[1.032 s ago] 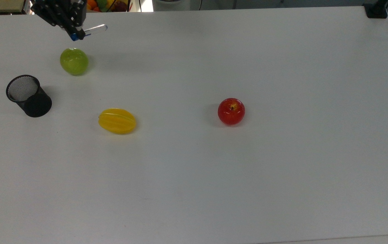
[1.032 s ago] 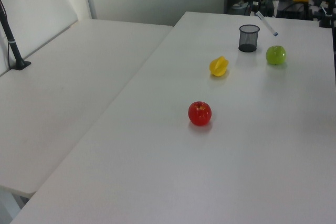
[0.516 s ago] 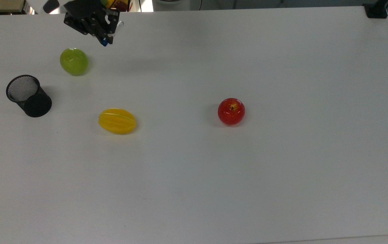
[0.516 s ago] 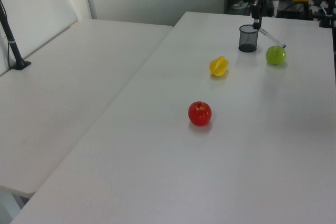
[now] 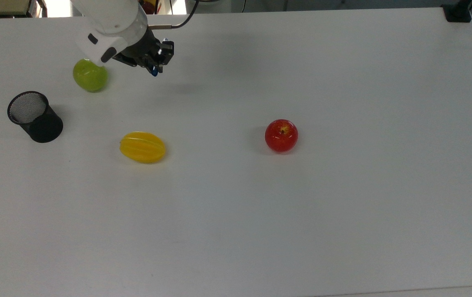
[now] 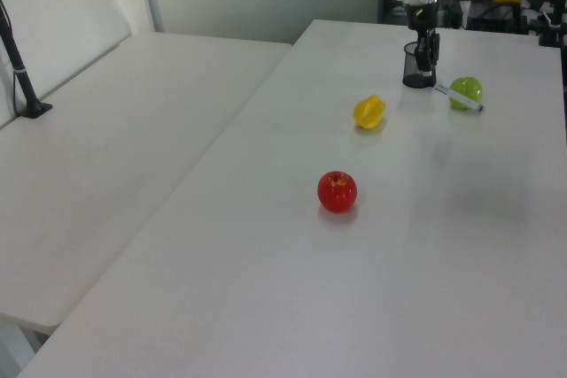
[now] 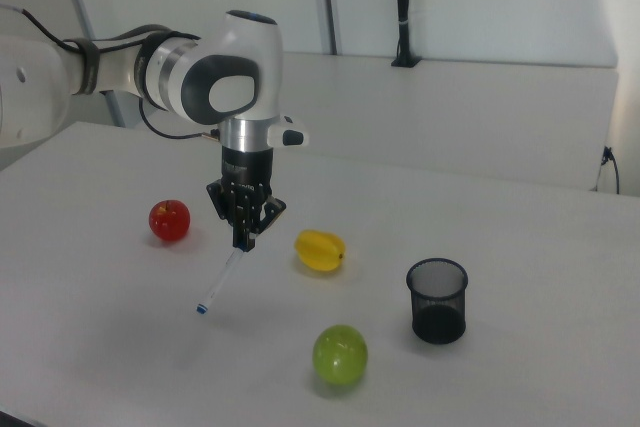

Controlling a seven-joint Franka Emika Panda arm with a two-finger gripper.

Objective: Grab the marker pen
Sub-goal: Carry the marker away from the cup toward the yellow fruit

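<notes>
green apple (image 5: 90, 75) beside the pincer (image 5: 153, 71), mesh cup (image 5: 34, 116) and starfruit (image 5: 142, 147) nearby, red apple (image 5: 281, 135) well apart

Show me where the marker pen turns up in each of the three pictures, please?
Top view: only the blue tip of the marker pen peeks out under the gripper, upper left, right of the green apple.
Left view: the pen slants in front of the green apple, upper right.
Right view: it hangs down-left from the fingers, centre left.
Shared landmark: the green apple.
</notes>
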